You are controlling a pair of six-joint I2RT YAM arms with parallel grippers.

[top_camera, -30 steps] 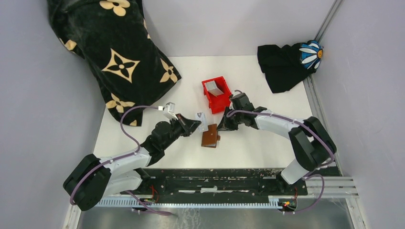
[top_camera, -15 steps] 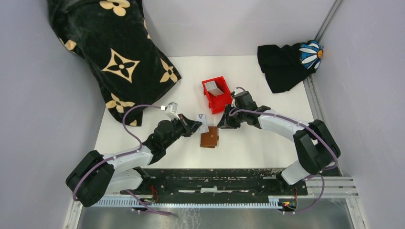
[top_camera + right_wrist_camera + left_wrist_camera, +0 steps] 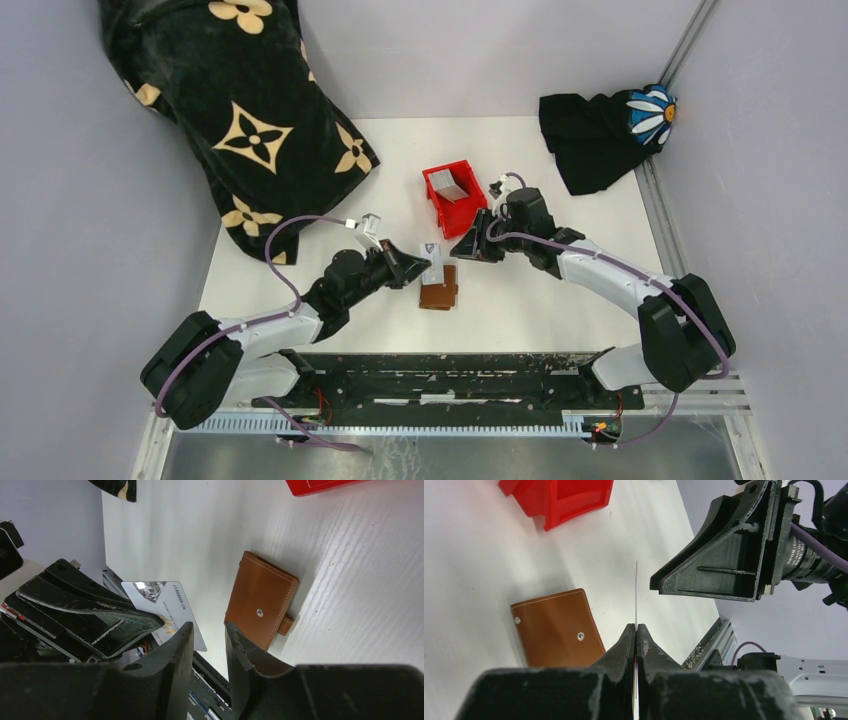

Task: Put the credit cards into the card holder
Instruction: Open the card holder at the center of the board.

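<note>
One credit card (image 3: 165, 609), silvery grey with print, stands on edge in my left gripper (image 3: 636, 628), which is shut on it; the left wrist view shows it edge-on as a thin line (image 3: 636, 592). From above, that card (image 3: 433, 260) hangs just over the upper left of the card holder (image 3: 440, 290), a closed brown wallet lying flat with its snap tab (image 3: 286, 624) unfastened. My right gripper (image 3: 209, 627) is open and empty, hovering above the wallet's far side (image 3: 473, 243). A stack of grey cards (image 3: 452, 186) leans inside the red bin (image 3: 463, 216).
A black cloth with gold flowers (image 3: 250, 120) covers the back left. A black cloth with a daisy patch (image 3: 600, 130) lies at the back right. The black base rail (image 3: 450, 365) runs along the near edge, in front of the wallet.
My right gripper has opened and risen from the wallet. The left gripper has carried its card a little to the right.
</note>
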